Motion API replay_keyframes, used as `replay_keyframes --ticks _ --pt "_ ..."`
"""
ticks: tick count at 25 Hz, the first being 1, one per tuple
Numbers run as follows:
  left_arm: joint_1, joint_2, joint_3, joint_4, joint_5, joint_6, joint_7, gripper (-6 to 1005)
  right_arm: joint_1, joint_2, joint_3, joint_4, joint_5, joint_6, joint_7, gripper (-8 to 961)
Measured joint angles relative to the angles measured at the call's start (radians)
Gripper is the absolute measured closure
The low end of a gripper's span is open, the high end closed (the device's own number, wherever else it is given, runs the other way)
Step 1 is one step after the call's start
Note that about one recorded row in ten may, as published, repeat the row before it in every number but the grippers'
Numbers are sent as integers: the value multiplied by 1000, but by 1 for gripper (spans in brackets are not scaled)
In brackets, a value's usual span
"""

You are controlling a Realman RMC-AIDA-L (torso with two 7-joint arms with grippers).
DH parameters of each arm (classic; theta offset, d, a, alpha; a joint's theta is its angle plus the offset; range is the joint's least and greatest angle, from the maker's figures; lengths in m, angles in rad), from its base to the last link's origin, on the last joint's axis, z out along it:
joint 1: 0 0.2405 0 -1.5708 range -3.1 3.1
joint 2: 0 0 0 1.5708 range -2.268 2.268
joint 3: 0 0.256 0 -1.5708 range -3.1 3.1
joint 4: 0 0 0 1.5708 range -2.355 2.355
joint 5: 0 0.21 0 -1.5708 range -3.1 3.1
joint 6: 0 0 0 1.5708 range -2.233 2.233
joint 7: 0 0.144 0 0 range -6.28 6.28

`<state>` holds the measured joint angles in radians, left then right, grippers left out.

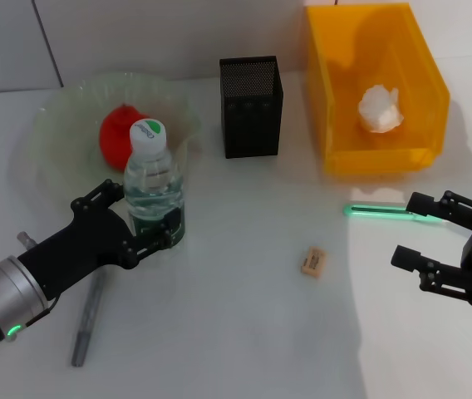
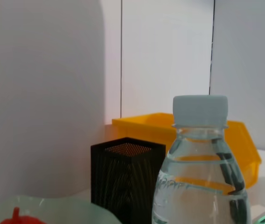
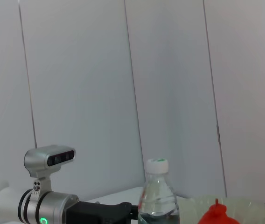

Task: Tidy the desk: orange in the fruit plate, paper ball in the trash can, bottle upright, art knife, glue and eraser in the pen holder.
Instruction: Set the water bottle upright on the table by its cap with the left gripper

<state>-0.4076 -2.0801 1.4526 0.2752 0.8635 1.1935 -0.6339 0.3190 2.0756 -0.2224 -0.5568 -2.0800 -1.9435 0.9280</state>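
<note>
The clear bottle [image 1: 153, 179] with its white cap stands upright at the fruit plate's near rim. My left gripper [image 1: 149, 220] is shut on the bottle's lower part; the bottle [image 2: 200, 163] fills the left wrist view. The red-orange orange [image 1: 118, 133] lies in the pale green fruit plate [image 1: 61, 108]. The white paper ball [image 1: 380, 108] rests inside the yellow trash can [image 1: 327, 100]. The tan eraser [image 1: 312, 261] lies on the table in front of the black mesh pen holder [image 1: 251, 106]. A green art knife [image 1: 381, 211] lies beside my open right gripper [image 1: 425, 234].
A slim grey stick [image 1: 86, 320], possibly the glue, lies under my left forearm near the table's front. The right wrist view shows the bottle [image 3: 158, 196], the orange [image 3: 216, 214] and my left arm [image 3: 53, 205] against a white panelled wall.
</note>
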Motion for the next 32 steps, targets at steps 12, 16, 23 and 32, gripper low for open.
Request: replay_keyframes --ticks 12,16,23,32 --pt "4 3 -4 9 2 54 -48 173 -1 0 0 0 1 -15 0 199" --pt "17 2 -7 12 1 91 0 172 -2 -1 0 -1 0 -21 -3 199" --pt "10 0 -7 -1 -2 66 3 172 -5 0 0 0 -5 -28 -6 199" --pt "4 10 -23 -23 -8 97 -60 173 -10 0 0 -1 -8 -39 -8 200"
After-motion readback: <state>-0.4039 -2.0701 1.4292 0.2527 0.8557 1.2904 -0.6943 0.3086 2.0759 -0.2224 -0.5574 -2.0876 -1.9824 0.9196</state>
